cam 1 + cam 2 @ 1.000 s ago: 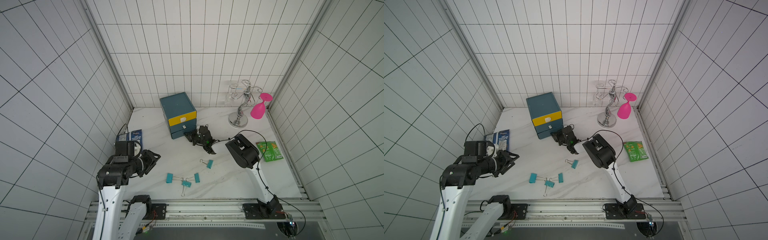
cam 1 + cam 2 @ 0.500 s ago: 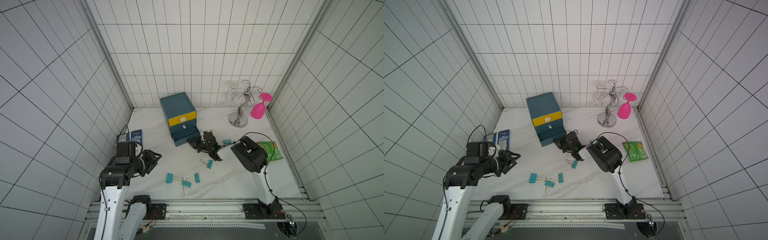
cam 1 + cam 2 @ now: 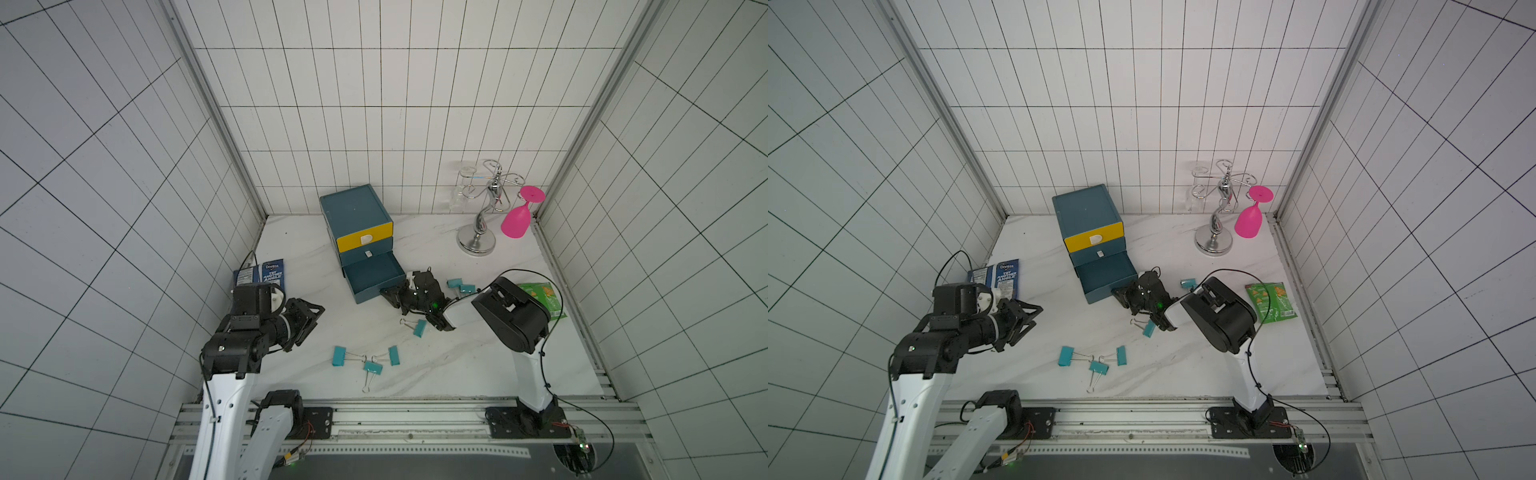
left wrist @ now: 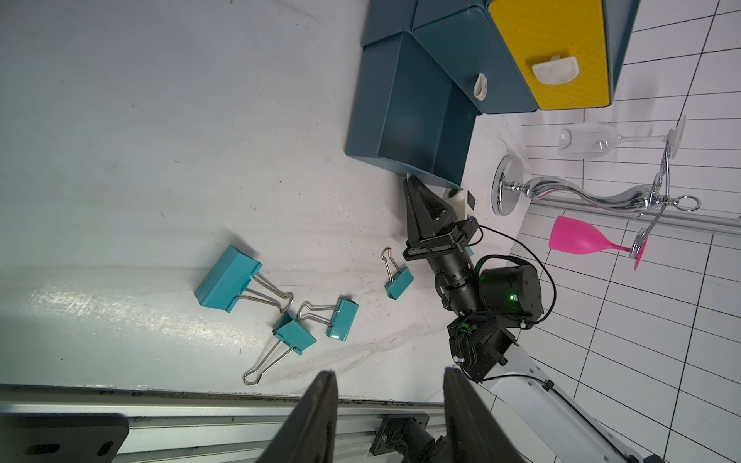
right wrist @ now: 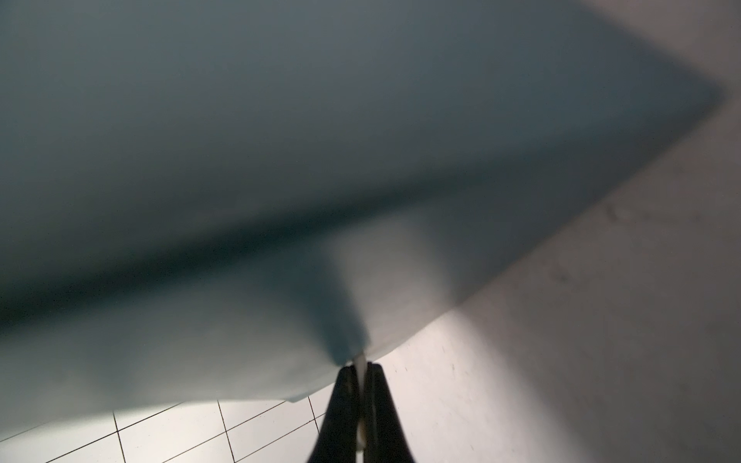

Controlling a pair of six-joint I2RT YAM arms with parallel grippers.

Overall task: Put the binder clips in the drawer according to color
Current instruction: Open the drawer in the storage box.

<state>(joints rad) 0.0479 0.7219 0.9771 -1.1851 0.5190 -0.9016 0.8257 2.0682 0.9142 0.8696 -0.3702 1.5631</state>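
Bottom drawer (image 3: pixel 374 276) has slid out of the cabinet (image 3: pixel 353 208) since a second ago. Your right tool (image 5: pixel 363 373) backed off with it, pinched shut on its white tab (image 5: pixel 360 362). Step: opening, about done. Drawer looks empty; upper two shut, contents unseen. Left tool (image 4: pixel 388 375) hangs part-open, holding nothing, over the left worktop (image 3: pixel 478 365). Six teal clips (image 3: pixel 339 356) lie loose: four near, two right of the drawer. Next: let go of the tab, pick a clip.

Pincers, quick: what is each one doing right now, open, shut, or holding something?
Left pincer: open, holding nothing.
Right pincer: shut on the white tab of the bottom drawer.
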